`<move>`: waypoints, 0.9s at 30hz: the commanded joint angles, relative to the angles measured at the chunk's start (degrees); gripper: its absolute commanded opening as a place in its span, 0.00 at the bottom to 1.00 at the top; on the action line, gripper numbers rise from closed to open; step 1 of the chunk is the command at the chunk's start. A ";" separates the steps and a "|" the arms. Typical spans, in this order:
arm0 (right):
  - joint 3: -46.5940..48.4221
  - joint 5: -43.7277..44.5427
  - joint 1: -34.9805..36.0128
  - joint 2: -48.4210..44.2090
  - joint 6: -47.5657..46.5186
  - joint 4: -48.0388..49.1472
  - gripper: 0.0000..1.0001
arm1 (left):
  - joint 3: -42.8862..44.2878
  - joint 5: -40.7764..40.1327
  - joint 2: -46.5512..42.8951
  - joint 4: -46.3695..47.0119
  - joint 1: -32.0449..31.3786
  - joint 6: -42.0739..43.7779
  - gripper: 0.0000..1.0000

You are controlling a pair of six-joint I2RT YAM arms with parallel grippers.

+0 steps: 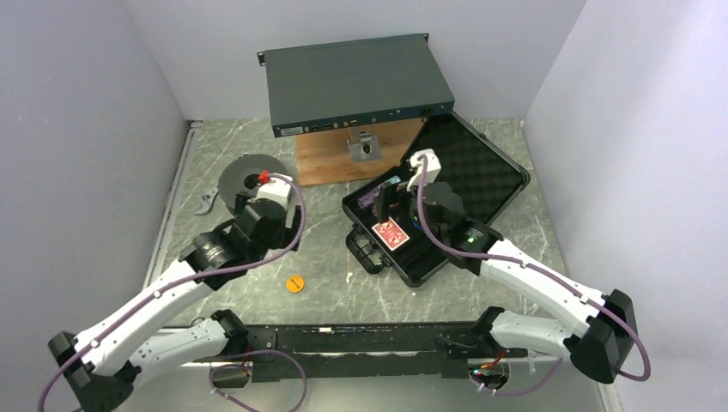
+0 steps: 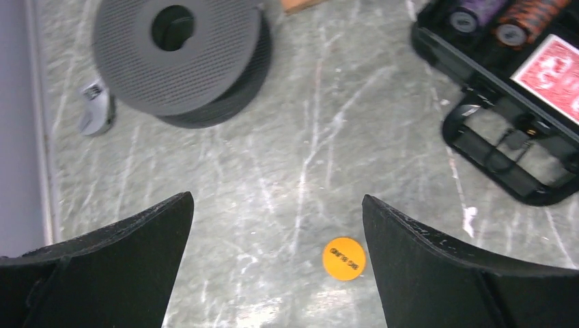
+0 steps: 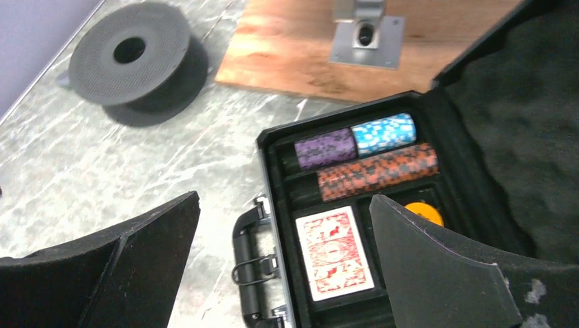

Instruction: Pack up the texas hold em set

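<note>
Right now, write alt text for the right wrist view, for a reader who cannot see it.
An open black case holds a purple stack, teal stack and brown stack of chips, a red-backed card deck and an orange disc. The right pincer hangs open over it. A dark grey spool and a wooden board lie beyond on the marble table.

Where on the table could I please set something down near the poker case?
The marble between the grey spool and the case is bare except one orange disc. Behind, the wooden board and metal box crowd it.
</note>
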 commanded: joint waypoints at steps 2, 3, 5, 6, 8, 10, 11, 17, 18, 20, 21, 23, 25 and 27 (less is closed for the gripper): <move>3.93 -1.92 5.41 3.81 -2.37 0.24 1.00 | 0.43 0.82 -4.20 -3.82 5.94 3.96 1.00; 4.20 -1.88 6.54 4.74 -2.80 0.22 1.00 | 0.73 0.18 -4.81 -4.15 6.74 4.76 1.00; 4.69 -2.02 8.50 6.27 -3.57 0.16 1.00 | 1.08 -0.93 -6.20 -4.92 8.44 6.02 1.00; 4.68 -2.34 9.30 6.86 -3.79 0.38 1.00 | 0.84 -1.84 -7.26 -5.10 8.94 6.27 1.00; 4.13 -4.10 10.63 7.86 -4.55 1.28 1.00 | -1.16 -4.07 -9.67 -4.30 9.46 6.13 1.00; 3.42 -6.47 11.54 8.96 -5.16 2.34 1.00 | -4.60 -4.20 -13.08 -1.61 9.64 5.41 1.00; 3.29 -7.42 11.96 9.56 -5.42 2.58 1.00 | -5.97 -3.15 -14.47 -0.25 10.07 5.23 1.00; 5.75 -8.90 15.91 14.54 -6.65 1.71 1.00 | -4.72 -7.26 -14.77 -3.76 12.54 2.03 1.00; 6.00 -8.42 17.32 15.33 -7.08 1.90 1.00 | -4.71 -7.46 -14.79 -3.76 12.98 1.89 1.00; 6.20 -7.60 19.51 16.88 -8.63 2.70 1.00 | -4.84 -8.00 -15.20 -3.51 14.05 1.68 1.00; 6.22 -7.25 20.72 17.72 -9.50 3.01 1.00 | -4.95 -8.35 -15.43 -3.40 14.49 1.47 1.00; 6.26 -7.27 22.70 19.48 -11.07 4.34 1.00 | -5.18 -8.72 -16.10 -3.17 15.08 1.22 1.00; 6.94 -7.63 24.36 21.64 -11.99 5.20 1.00 | -5.48 -9.19 -16.83 -2.88 15.36 1.22 1.00; 8.27 -8.48 25.75 24.16 -11.81 5.34 1.00 | -5.63 -9.89 -17.47 -2.87 15.47 0.93 1.00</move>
